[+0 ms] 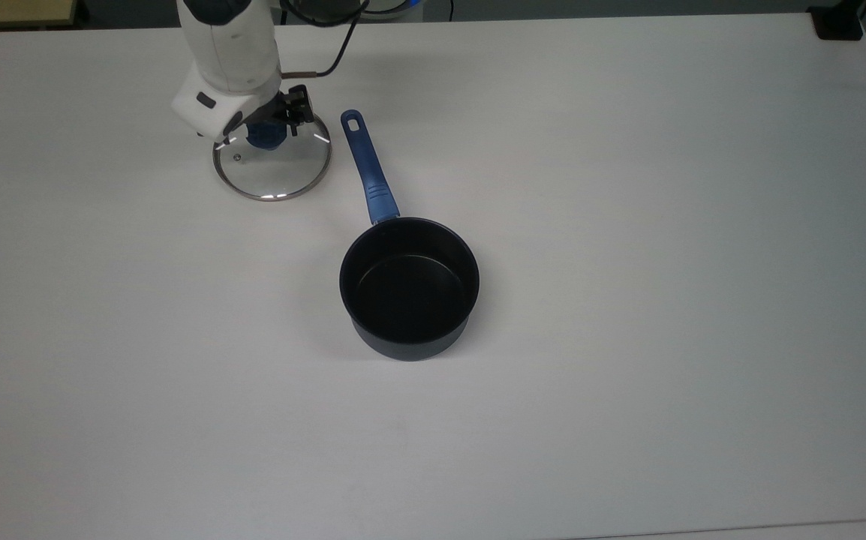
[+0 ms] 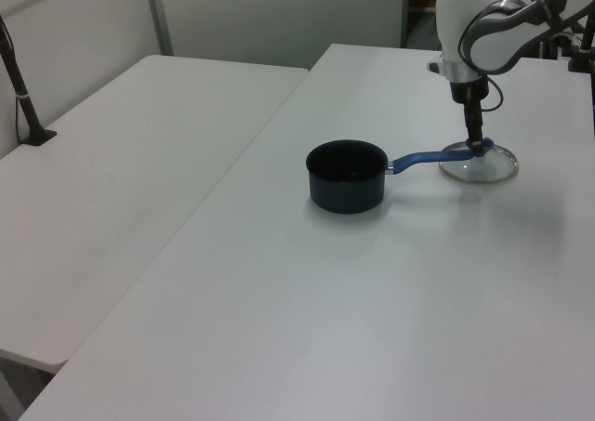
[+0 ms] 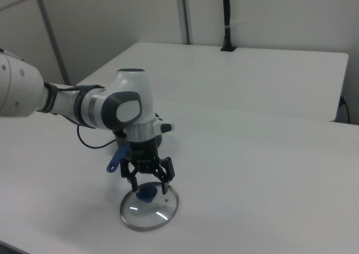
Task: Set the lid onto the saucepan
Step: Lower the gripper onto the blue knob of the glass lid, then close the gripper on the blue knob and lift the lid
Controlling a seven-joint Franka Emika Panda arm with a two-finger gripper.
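1. The gripper (image 3: 148,185) is hanging straight above the blue knob (image 3: 148,195) of the glass lid (image 3: 150,209), its jaws standing apart on either side of the knob, not clamped.
2. The lid (image 1: 272,166) is lying flat on the white table (image 1: 628,225), just beside the end of the saucepan's handle (image 1: 368,166), at the top view's left of it.
3. The saucepan (image 1: 409,288) is sitting upright and empty, its long handle pointing away from the pan toward the lid.
4. Judging from this, the grasp needs only a short straight descent.
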